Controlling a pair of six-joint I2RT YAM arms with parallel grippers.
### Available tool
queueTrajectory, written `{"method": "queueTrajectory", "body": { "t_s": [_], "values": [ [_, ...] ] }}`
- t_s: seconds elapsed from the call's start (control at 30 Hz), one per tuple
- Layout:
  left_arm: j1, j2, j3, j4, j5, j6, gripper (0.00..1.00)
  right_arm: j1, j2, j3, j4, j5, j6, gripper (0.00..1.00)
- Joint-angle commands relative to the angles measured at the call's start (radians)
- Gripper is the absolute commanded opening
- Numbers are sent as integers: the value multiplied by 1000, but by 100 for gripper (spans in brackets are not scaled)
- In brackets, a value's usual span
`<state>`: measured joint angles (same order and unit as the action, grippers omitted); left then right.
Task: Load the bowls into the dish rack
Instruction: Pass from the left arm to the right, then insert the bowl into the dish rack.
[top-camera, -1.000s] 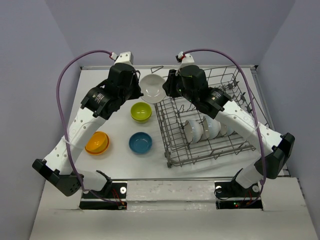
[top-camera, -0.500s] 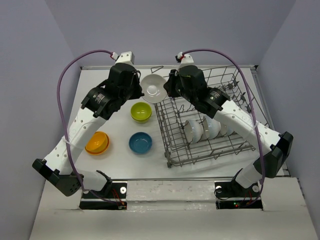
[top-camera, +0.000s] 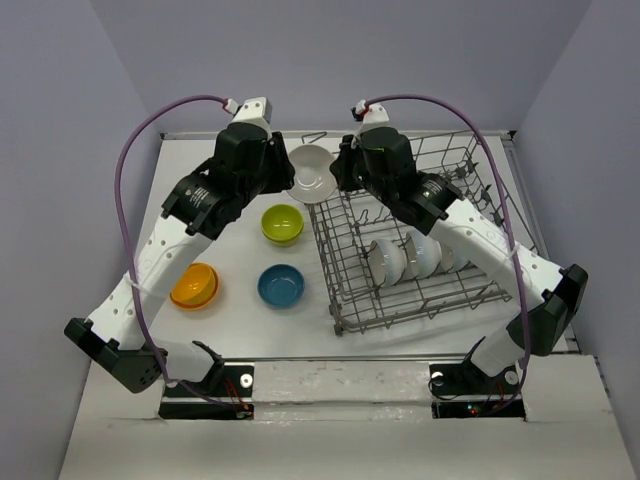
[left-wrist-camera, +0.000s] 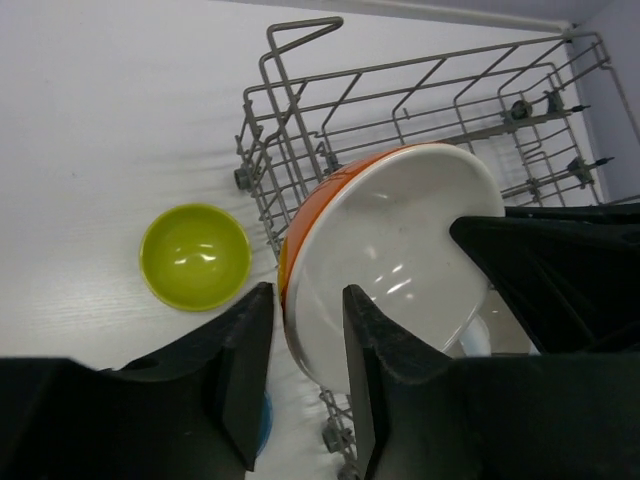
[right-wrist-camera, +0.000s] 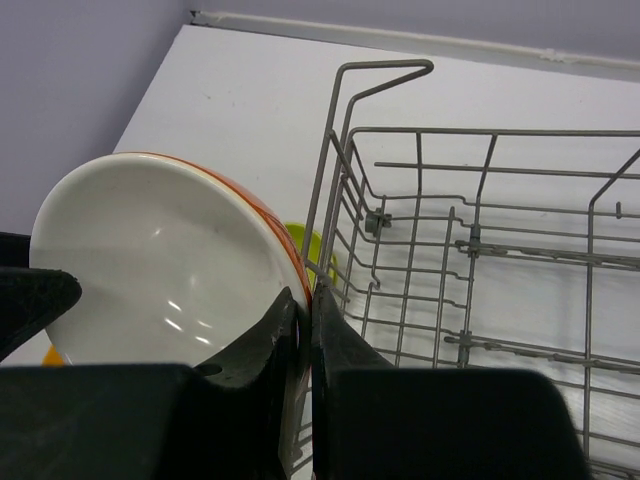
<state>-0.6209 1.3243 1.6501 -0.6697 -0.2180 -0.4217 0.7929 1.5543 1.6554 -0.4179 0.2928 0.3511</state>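
A white bowl with an orange outside (top-camera: 310, 172) hangs tilted in the air at the far left corner of the dish rack (top-camera: 420, 240). My right gripper (top-camera: 337, 176) is shut on its rim; in the right wrist view the gripper (right-wrist-camera: 304, 295) pinches the bowl's (right-wrist-camera: 160, 270) edge. My left gripper (left-wrist-camera: 305, 300) stands open, its fingers either side of the bowl's (left-wrist-camera: 400, 240) opposite rim with a gap showing. On the table lie a lime bowl (top-camera: 282, 223), a blue bowl (top-camera: 281, 286) and an orange bowl (top-camera: 194, 285).
Three white bowls (top-camera: 405, 258) stand on edge between the rack's tines near its front. The rack's raised wire handle (right-wrist-camera: 370, 75) is just behind the held bowl. Grey walls close in the table at the back and both sides.
My left gripper has opened off the bowl's rim. The right gripper has shut on the opposite rim, and the bowl has shifted slightly toward the rack.
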Motion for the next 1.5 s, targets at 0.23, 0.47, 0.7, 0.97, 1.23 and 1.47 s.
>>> {"method": "queueTrajectory", "body": {
  "t_s": [0.23,0.47,0.7,0.97,1.23,1.47],
  "values": [
    [-2,-89,25,186,36,73,67,-3,-74,110,37,400,-284,1],
    [42,-87,23,314,18,69,71,-128,-53,6,476,804,-901,1],
    [153,208,166,340,143,-14,67,-271,-19,-109,1039,812,-1421,1],
    [182,455,359,317,167,-15,54,-340,-33,-330,1191,649,-1601,1],
    [207,489,303,360,218,-20,46,-405,-22,-417,1193,652,-1627,1],
    [222,513,297,358,290,-20,38,-435,-17,-421,1111,664,-1559,1]
  ]
}}
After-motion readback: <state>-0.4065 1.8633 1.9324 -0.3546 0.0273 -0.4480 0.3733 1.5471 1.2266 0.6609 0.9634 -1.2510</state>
